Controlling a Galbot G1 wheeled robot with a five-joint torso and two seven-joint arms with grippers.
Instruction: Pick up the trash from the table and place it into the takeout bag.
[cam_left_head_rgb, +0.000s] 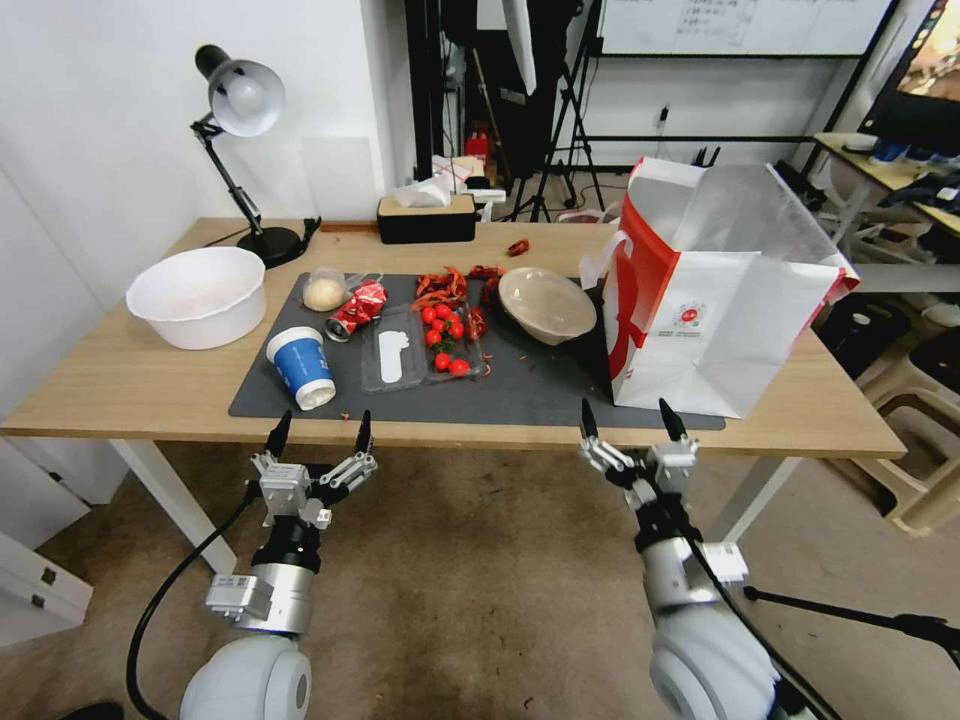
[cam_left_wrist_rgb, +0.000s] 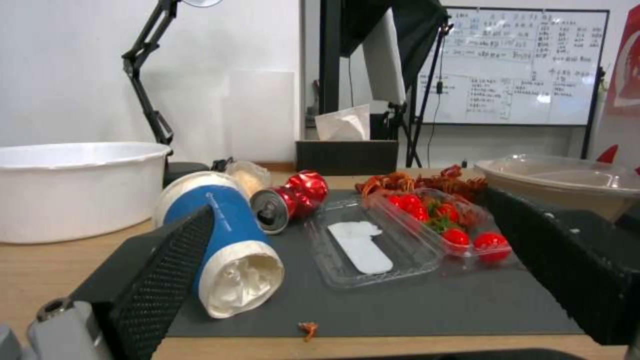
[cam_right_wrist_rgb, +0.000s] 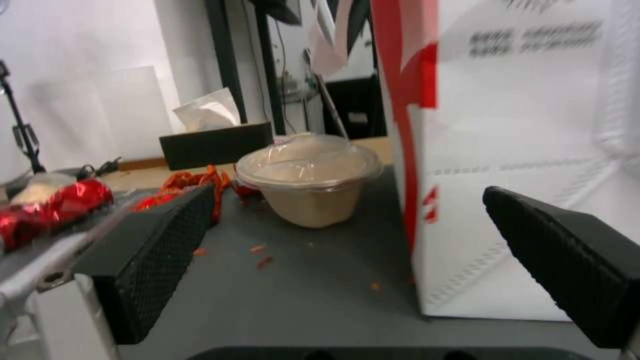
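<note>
Two grippers hang at the near edge of the table (cam_left_head_rgb: 120, 385), low in the head frame, both spread wide and holding nothing. Left gripper (cam_left_head_rgb: 320, 428) sits lower left, just short of the dark mat (cam_left_head_rgb: 560, 395) and close to the blue cup (cam_left_head_rgb: 302, 367), which lies on its side with crumpled white paper in its mouth. Right gripper (cam_left_head_rgb: 630, 418) sits lower centre-right, in front of the bag's (cam_left_head_rgb: 735, 340) near corner.

Behind the cup, left of centre, lie the red can (cam_left_head_rgb: 356, 309) and the bagged bun (cam_left_head_rgb: 323, 292), near each other. At centre the tomato tray (cam_left_head_rgb: 425, 348) lies open, with red scraps (cam_left_head_rgb: 445, 283) behind it. Right of centre the beige bowl (cam_left_head_rgb: 546, 304) tilts just beside the bag, which stands upright and open at the right. White bowl (cam_left_head_rgb: 198, 295) rests off the mat at the left.
</note>
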